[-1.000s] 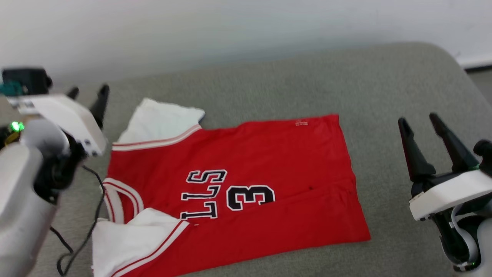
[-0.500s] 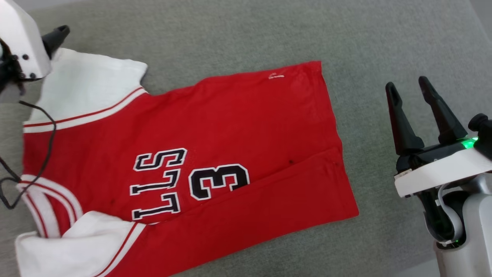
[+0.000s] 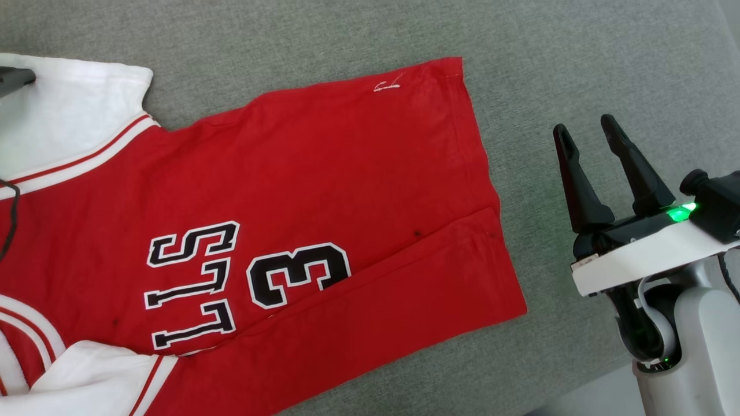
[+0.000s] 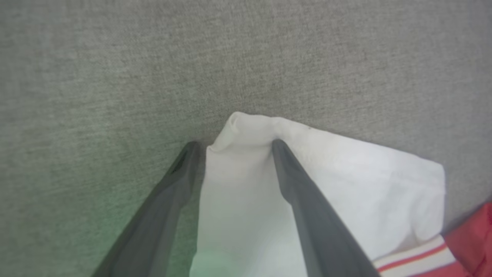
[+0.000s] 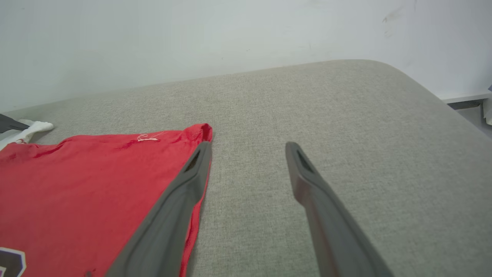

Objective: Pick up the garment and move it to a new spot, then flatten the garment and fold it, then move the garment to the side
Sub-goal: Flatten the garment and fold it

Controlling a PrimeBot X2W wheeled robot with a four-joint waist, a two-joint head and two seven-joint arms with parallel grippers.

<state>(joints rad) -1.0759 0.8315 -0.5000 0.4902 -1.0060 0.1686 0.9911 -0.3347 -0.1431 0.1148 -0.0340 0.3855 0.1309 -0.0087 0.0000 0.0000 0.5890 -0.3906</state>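
Red garment (image 3: pixel 324 162) reading "LLS" and "3", left fingers (image 4: pixel 161 215) apart astride white sleeve (image 4: pixel 346 184), right fingers (image 3: pixel 581 185) apart

My garment (image 3: pixel 324 173) lay spread flat, red, with black white-outlined "LLS" and "3" facing up and the near long edge folded over part of the print. Its white sleeve (image 4: pixel 326 184) sat between the parted fingers of my left gripper (image 4: pixel 234 143). Its hem (image 3: pixel 480 167) lay near my right gripper (image 3: pixel 585 124), to its left, not touching.
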